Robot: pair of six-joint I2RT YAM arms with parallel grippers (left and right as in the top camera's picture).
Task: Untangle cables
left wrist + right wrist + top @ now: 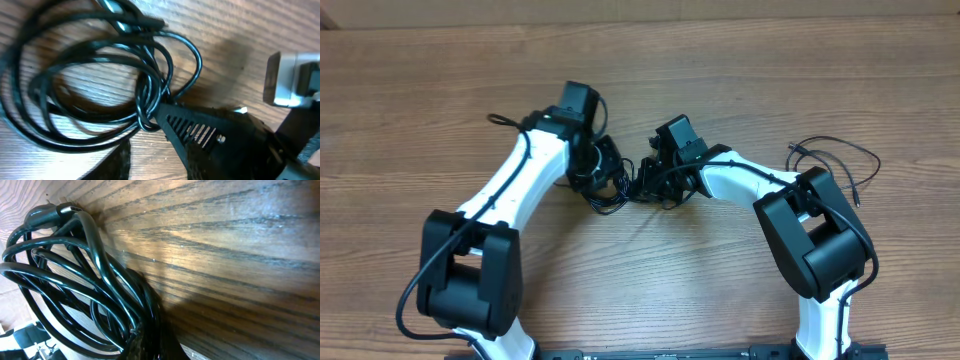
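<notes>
Right tool [650, 180] grips the cables [120, 310], whose coil spreads on the desk [720, 60] toward the left tool [603, 172]; its state I cannot tell.

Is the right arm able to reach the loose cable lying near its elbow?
Probably yes, once it lets go: the right gripper is shut on the tangled bundle, and the loose cable lies uncovered nearby.
</notes>
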